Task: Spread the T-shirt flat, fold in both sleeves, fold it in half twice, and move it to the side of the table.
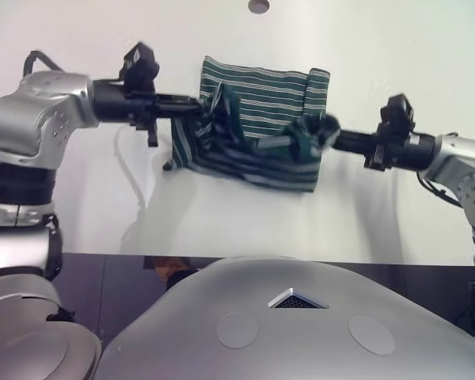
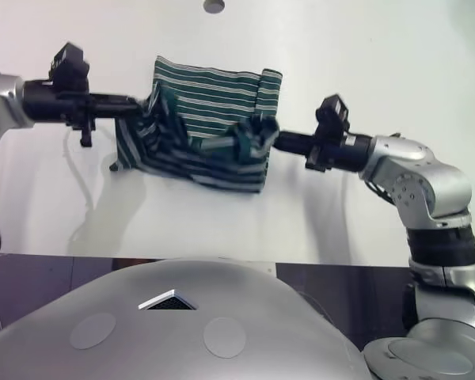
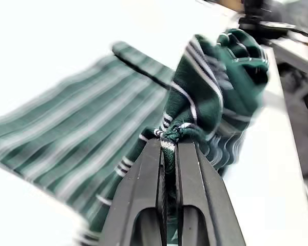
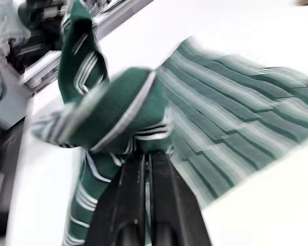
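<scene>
Where left tool (image 3: 169,146) grips, T-shirt (image 1: 261,95) bunches.

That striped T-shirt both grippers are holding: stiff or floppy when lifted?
Probably floppy: the T-shirt sags and bunches between the left gripper and right gripper. Likely light: two small pinches of cloth hold the raised edge.

T-shirt (image 1: 261,95), hung between left gripper (image 1: 199,103) and right gripper (image 1: 328,136), bars the centre; table (image 1: 380,71) offers passage on either side.

The T-shirt (image 1: 257,95) is dark green with thin white stripes, the worktop (image 1: 380,47) plain white, and the left end effector (image 3: 168,151) and right end effector (image 4: 145,156) both black
</scene>
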